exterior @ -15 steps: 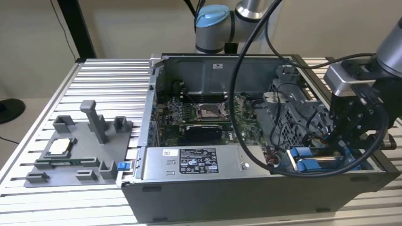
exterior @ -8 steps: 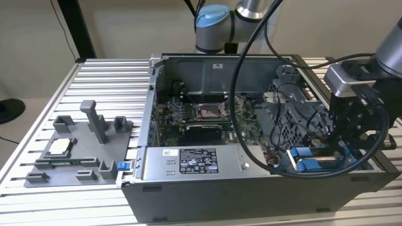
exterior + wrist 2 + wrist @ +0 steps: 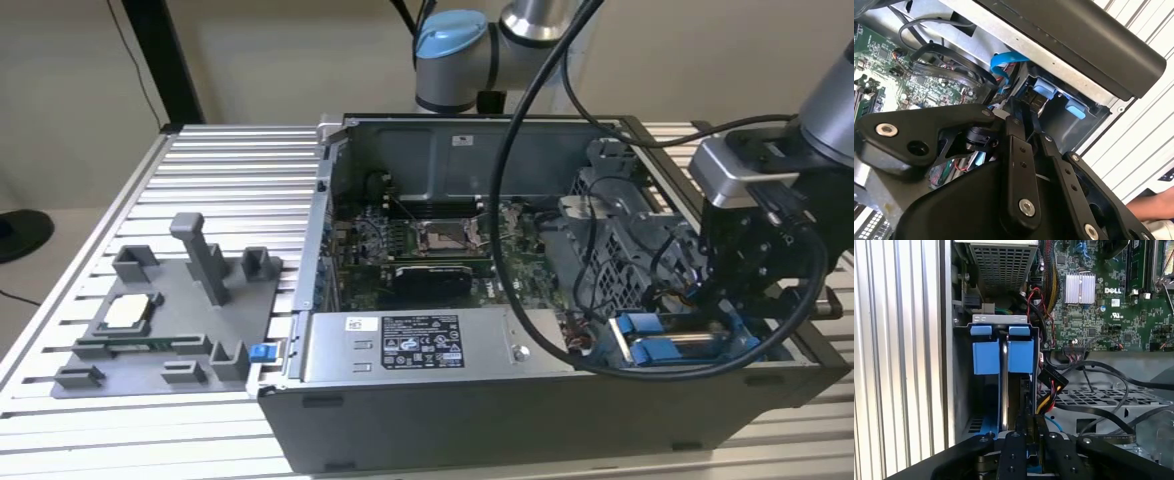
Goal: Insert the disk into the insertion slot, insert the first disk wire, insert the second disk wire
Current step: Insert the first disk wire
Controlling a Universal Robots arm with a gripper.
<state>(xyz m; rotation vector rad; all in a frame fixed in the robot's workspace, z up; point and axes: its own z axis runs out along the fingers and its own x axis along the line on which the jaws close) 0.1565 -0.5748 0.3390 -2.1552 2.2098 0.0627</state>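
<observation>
here the arm (image 3: 830, 105) points its tool (image 3: 1028, 421), pinched together, down at the insertion slot (image 3: 999, 318).

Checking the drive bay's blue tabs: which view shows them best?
The first wrist view: the insertion slot faces the camera, both tabs plain. The exterior view has it amid cables; the second wrist view catches it obliquely.
</observation>
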